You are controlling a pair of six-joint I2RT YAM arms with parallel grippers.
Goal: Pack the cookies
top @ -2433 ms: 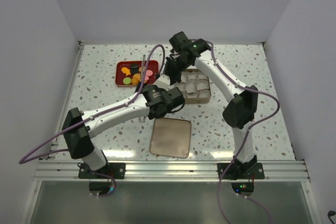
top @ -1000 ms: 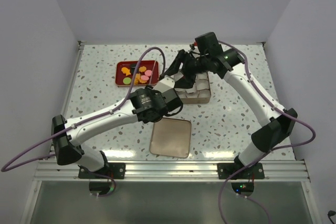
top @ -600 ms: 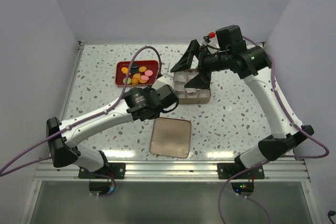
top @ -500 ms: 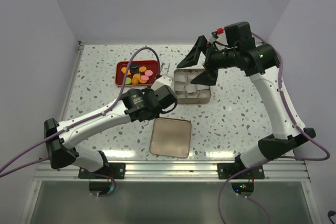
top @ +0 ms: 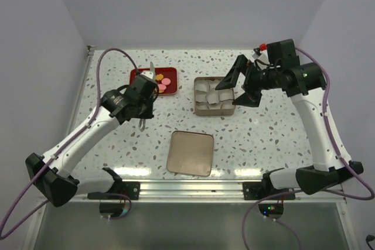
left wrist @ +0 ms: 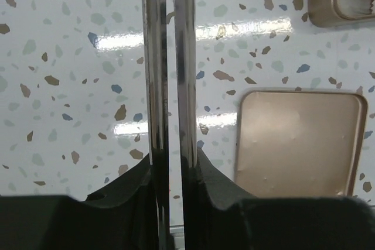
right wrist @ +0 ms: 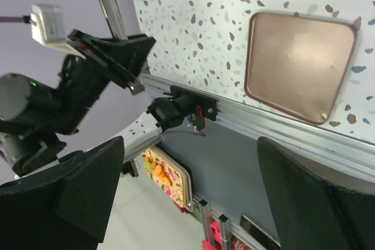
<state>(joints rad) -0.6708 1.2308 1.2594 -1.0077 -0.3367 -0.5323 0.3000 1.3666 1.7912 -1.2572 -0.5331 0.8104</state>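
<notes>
Orange and pink cookies [top: 166,81] sit in the red tray [top: 133,76]. At the tray the left hand [top: 151,68] has its blades nearly meeting, and any grip is impossible to tell; the right hand [top: 244,84] gapes empty. Best to pinch one cookie gently and lift straight.

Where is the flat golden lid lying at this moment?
In the top view the lid lies flat on the table, apart from the open tin, nearer the arms' bases and slightly to its left.
</notes>
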